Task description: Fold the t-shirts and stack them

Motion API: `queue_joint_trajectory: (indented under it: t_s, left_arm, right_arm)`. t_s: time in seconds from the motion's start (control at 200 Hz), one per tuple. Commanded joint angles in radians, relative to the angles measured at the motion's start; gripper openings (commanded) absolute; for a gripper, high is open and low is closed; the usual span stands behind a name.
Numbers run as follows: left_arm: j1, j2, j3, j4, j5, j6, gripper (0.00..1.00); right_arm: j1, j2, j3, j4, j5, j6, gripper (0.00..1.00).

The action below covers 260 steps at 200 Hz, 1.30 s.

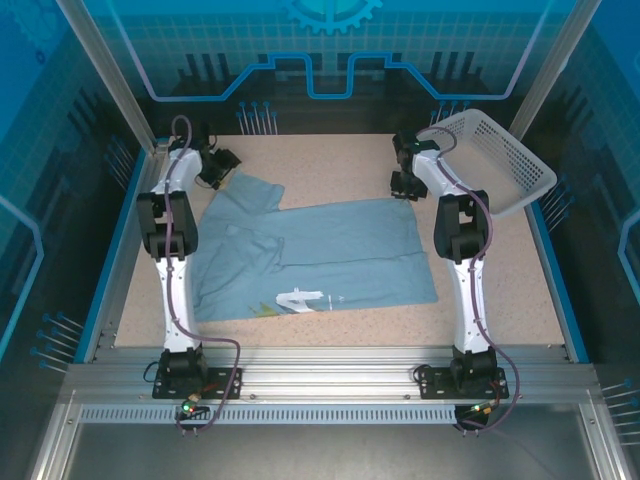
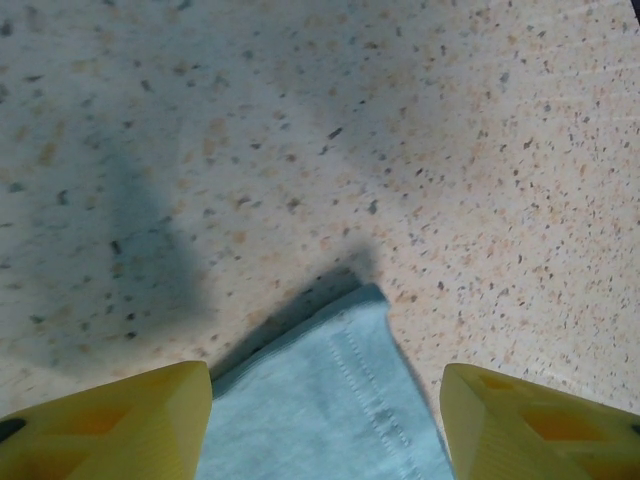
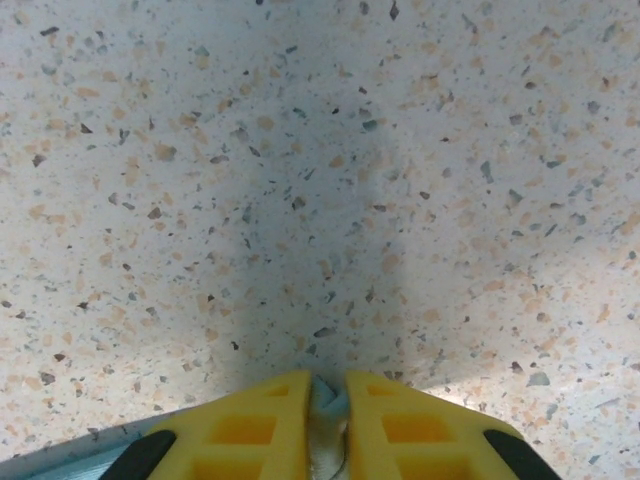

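- Overhead, top cam: t-shirt (image 1: 330,250) lies spread mostly flat mid-table, w/ some folds on its left side. White print (image 1: 300,298) shows close to its near edge. Speckled table (image 1: 500,290) is bare to the right of it.
- Same view: left gripper (image 1: 222,165) sits at the t-shirt's far-left corner, right gripper (image 1: 405,185) at its far-right corner. Can't tell jaw state from up here.
- White lattice basket (image 1: 495,160) at far right, tilted, apart from the t-shirt, just right of the right arm.
- Left wrist cam: left gripper (image 2: 325,390) stands partly open, yellow fingers (image 2: 120,425) on either side of a hemmed t-shirt (image 2: 330,425) corner. Cloth lies on the table (image 2: 300,150), not pinched.
- Right wrist cam: right gripper (image 3: 328,385) is nearly closed, fingers (image 3: 250,425) clamping a small bit of t-shirt (image 3: 330,400) between the tips. Table (image 3: 320,150) beyond.
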Motion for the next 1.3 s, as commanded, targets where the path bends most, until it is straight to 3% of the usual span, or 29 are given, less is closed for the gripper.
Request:
queue_joint_trajectory:
  t_s: [0.0, 0.2, 0.45, 0.595, 0.78, 0.81, 0.955, 1.296]
  left_arm:
    - [-0.02, 0.04, 0.07, -0.099, -0.08, 0.014, 0.63]
    - [-0.053, 0.107, 0.171, -0.185, -0.124, 0.014, 0.62]
    - [-0.103, 0.223, 0.343, -0.498, -0.154, -0.046, 0.53]
    - [-0.104, 0.204, 0.279, -0.558, -0.206, -0.076, 0.34]
    - [-0.097, 0.201, 0.308, -0.539, -0.211, -0.085, 0.0]
    - [-0.097, 0.195, 0.319, -0.534, -0.216, -0.082, 0.0]
    - [-0.1, 0.066, 0.268, -0.441, -0.255, -0.047, 0.0]
    - [-0.1, -0.355, -0.123, -0.29, -0.212, 0.068, 0.0]
  right_arm:
    - [-0.001, -0.016, -0.025, -0.036, -0.01, -0.005, 0.16]
    - [0.003, -0.032, -0.063, -0.02, -0.025, -0.009, 0.15]
    - [0.003, -0.049, -0.107, 0.001, -0.032, -0.005, 0.14]
    - [0.001, -0.051, -0.109, 0.007, -0.041, -0.005, 0.14]
    - [0.001, -0.053, -0.118, 0.013, -0.065, -0.009, 0.12]
    - [0.001, -0.057, -0.121, 0.018, -0.07, -0.011, 0.1]
    - [0.004, -0.109, -0.177, 0.068, -0.075, -0.026, 0.0]
    - [0.005, -0.282, -0.299, 0.174, -0.071, -0.093, 0.0]
